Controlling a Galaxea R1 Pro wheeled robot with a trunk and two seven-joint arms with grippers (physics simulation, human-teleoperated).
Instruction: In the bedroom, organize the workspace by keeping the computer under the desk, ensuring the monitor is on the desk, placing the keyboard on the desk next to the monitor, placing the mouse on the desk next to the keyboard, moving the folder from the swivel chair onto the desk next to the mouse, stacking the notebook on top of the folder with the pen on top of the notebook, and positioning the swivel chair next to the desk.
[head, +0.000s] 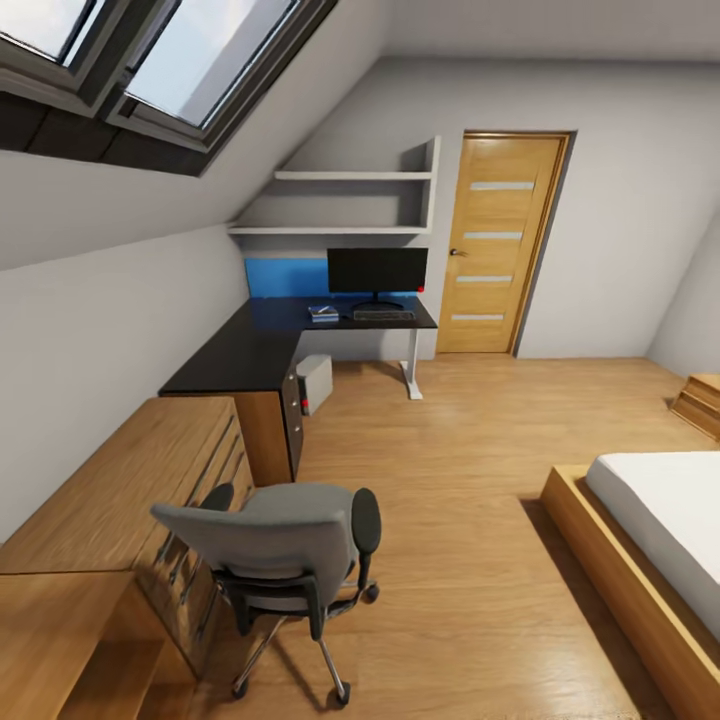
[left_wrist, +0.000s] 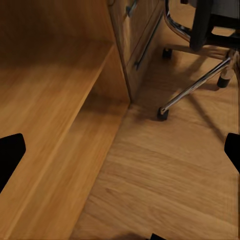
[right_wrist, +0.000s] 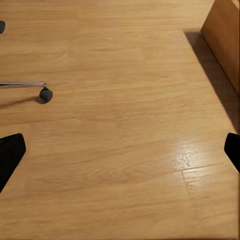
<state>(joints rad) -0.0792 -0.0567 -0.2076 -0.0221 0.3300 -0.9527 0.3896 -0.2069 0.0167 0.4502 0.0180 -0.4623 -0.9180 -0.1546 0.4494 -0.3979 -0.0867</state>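
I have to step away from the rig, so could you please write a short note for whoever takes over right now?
Left pincer and right pincer: both open, empty, over the floor.
The monitor and keyboard are on the desk. A blue item, probably the folder, lies left of the keyboard; mouse and pen too small to tell.
The computer is under the desk.
Left to do: move the chair, now by the wooden drawers, to the desk, and check the small items.
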